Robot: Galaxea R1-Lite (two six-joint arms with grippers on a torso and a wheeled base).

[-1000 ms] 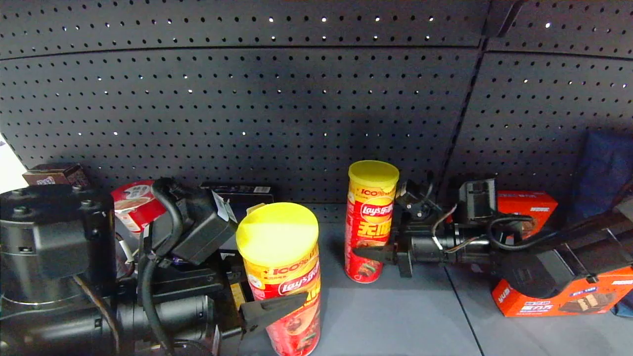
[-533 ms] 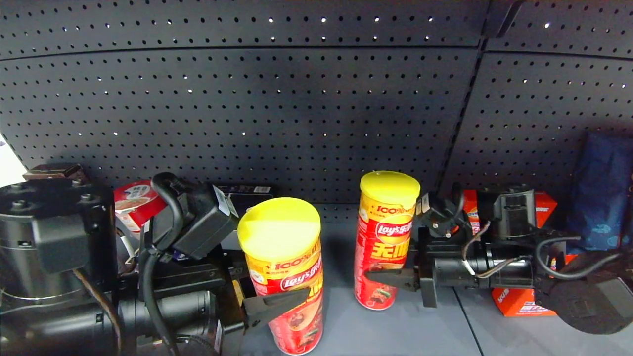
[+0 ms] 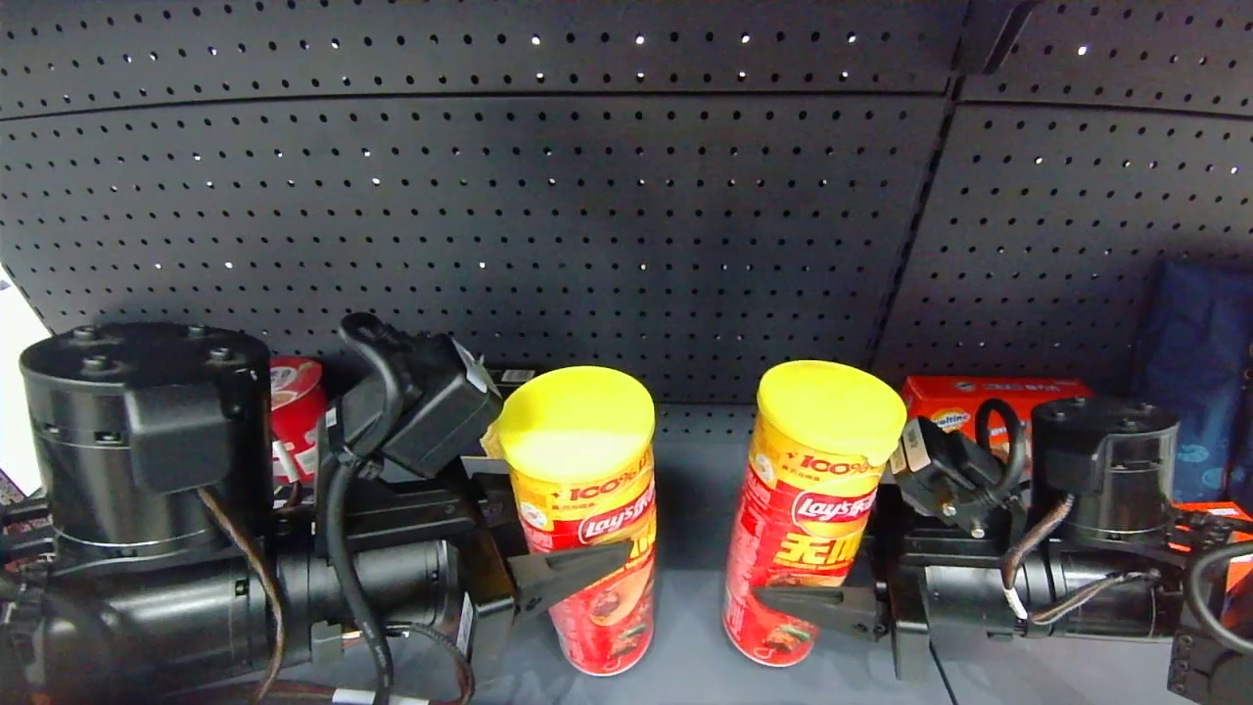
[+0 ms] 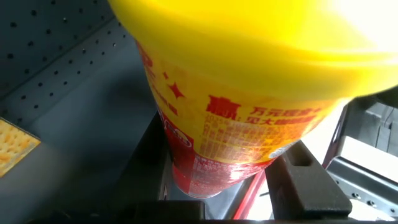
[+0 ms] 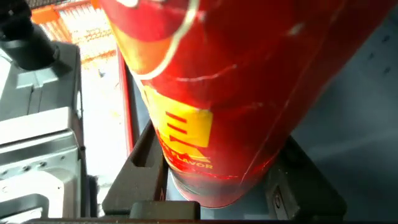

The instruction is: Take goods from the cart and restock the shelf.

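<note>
Two tall chip cans with bright yellow lids and red-and-yellow printed sides stand side by side, apart from each other, over the front part of the grey shelf (image 3: 690,548), before the black pegboard (image 3: 587,215). The left can (image 3: 585,509) is upright and the left pincer (image 3: 587,578) is clamped on its lower half; in the left wrist view the left can (image 4: 249,124) sits between the dark fingers of the left pincer (image 4: 224,186). The right can (image 3: 812,499) leans a little, its lid tipped toward the right arm, and the right pincer (image 3: 788,602) grips it low on the body; in the right wrist view the right can (image 5: 236,93) is wedged between the two sides of the right pincer (image 5: 217,193). Each pincer's far finger is hidden behind its can in the head view. Whether either base rests on the shelf cannot be told. Behind the left arm a red cup (image 3: 294,411) is mostly covered. An orange box (image 3: 969,397) shows partly behind the right arm, and a blue bag (image 3: 1199,372) is cut off at the edge.
</note>
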